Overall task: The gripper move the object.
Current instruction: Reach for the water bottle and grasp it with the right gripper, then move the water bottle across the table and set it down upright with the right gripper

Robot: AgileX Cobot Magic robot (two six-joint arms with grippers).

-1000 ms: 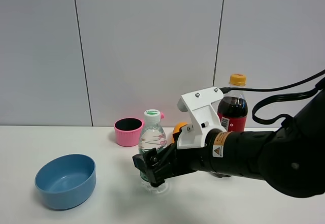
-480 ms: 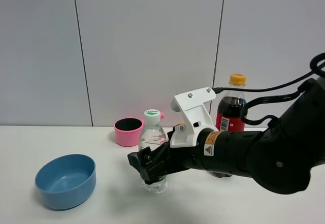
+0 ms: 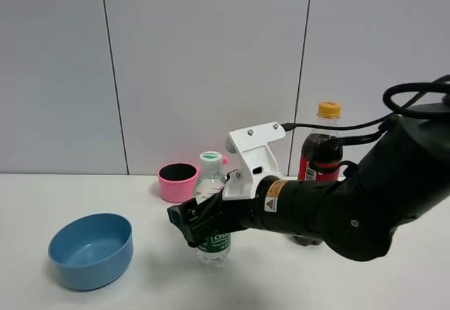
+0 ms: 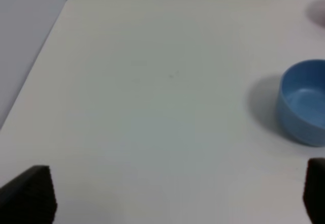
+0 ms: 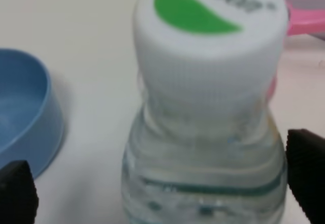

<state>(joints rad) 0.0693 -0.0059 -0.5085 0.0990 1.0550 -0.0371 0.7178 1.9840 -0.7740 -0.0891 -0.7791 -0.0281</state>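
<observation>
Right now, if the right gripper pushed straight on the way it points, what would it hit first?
The water bottle, already inside the right gripper; beyond it possibly the blue bowl, though depth is unclear.

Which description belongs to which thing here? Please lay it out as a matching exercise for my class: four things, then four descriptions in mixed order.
Things
1. water bottle
2. blue bowl
3. pink cup
4. cola bottle

Descriptions
A. yellow cap, partly hidden behind the right arm
B. empty, farthest left in the high view
C. standing between the fingers of the right gripper
D. black inside, near the back wall

Pairs: 1-C, 2-B, 3-D, 4-A
</observation>
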